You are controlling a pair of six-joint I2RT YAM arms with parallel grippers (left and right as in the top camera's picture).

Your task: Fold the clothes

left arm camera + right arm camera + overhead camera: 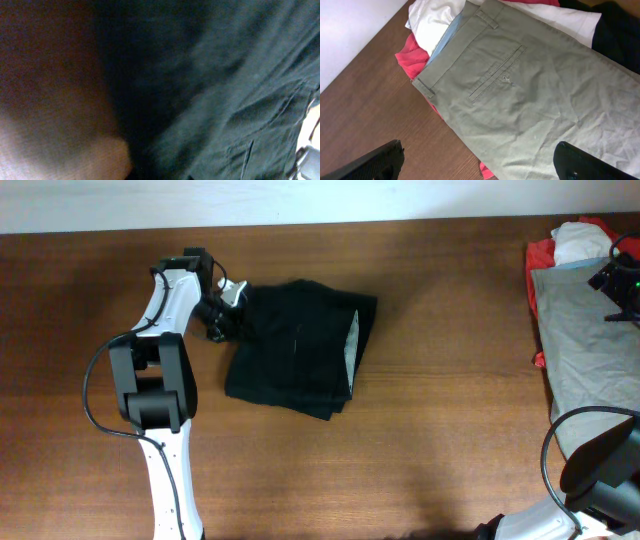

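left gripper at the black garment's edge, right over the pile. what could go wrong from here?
1. The left gripper sits at the left edge of the folded black fabric garment; the blurred wrist view hides its grip. If cloth is caught when it retreats, the fold could drag open.
2. The right gripper hangs open over grey fabric trousers lying on a red garment and a white garment; a deep pinch might lift several.
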